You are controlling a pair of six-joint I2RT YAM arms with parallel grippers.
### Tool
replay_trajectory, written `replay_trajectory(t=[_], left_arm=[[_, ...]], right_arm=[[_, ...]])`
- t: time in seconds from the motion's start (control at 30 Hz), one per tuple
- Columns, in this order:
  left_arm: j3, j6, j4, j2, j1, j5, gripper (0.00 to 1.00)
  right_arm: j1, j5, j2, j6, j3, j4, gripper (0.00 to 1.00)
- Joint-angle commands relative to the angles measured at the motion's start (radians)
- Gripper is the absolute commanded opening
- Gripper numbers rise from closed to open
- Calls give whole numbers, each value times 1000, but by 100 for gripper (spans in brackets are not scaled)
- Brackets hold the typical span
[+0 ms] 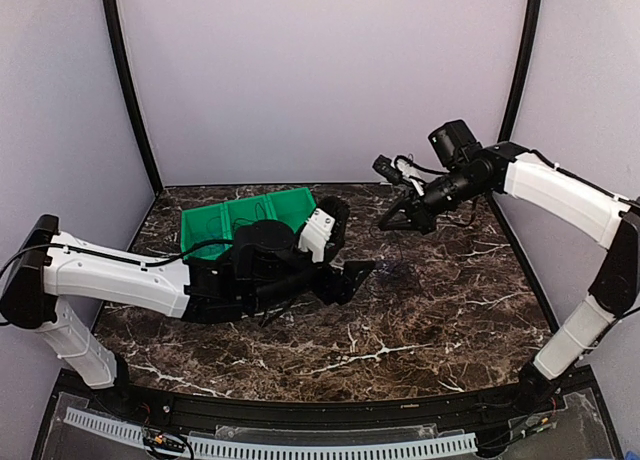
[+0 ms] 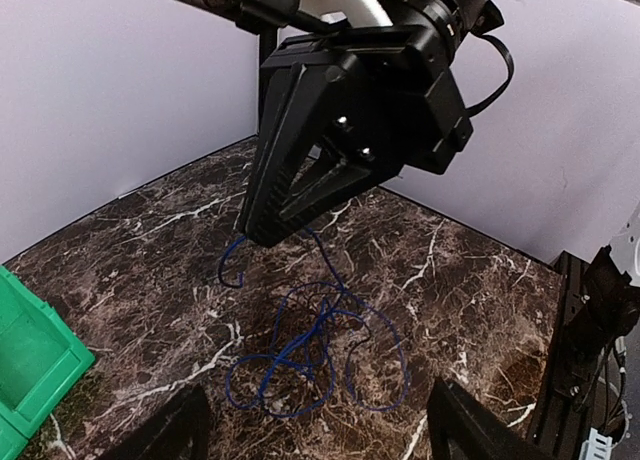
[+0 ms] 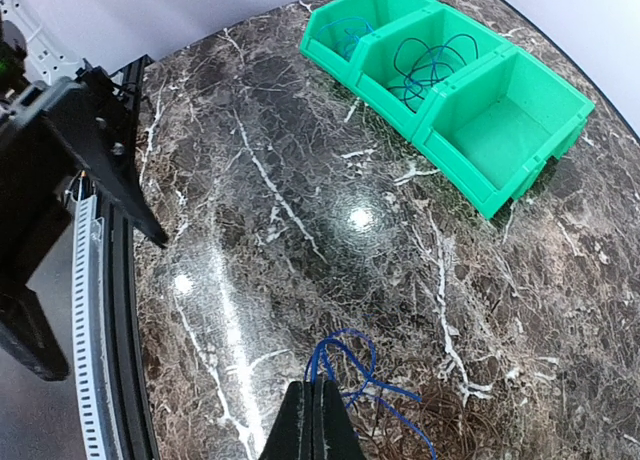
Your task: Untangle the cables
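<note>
The blue cable [image 2: 320,352] hangs in the air as a loose bunch of loops, with one strand rising to the right gripper [image 2: 264,236]. That gripper is shut on the blue cable [image 3: 350,365], its tips [image 3: 320,405] pressed together well above the table. My left gripper [image 2: 318,398] hovers open beside the bunch, with nothing between its fingers. In the top view the left gripper [image 1: 356,274] and right gripper [image 1: 386,221] sit close together at the table's centre.
A green three-compartment bin [image 1: 215,225] stands at the back left, behind the left arm. Two of its compartments [image 3: 430,65] hold coiled cables and the third [image 3: 505,130] holds nothing. The left gripper's black finger [image 3: 100,165] and the table's front rail [image 3: 95,380] show in the right wrist view.
</note>
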Motion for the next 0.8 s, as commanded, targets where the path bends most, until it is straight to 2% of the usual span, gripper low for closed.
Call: replay_trajectory(t=[0.0,0.47,0.77], left_arm=[[-9,-5,134,48,-4,10,76],[53,84,159,142,-4,-80,69],[118,136,172,181,1,-108,60]], right_arm=[[13,-93,-76,-30,-42,4,0],[18,-213,-133,-88,-81,-37,0],[22,-233,-138,-102,-113,-37,0]])
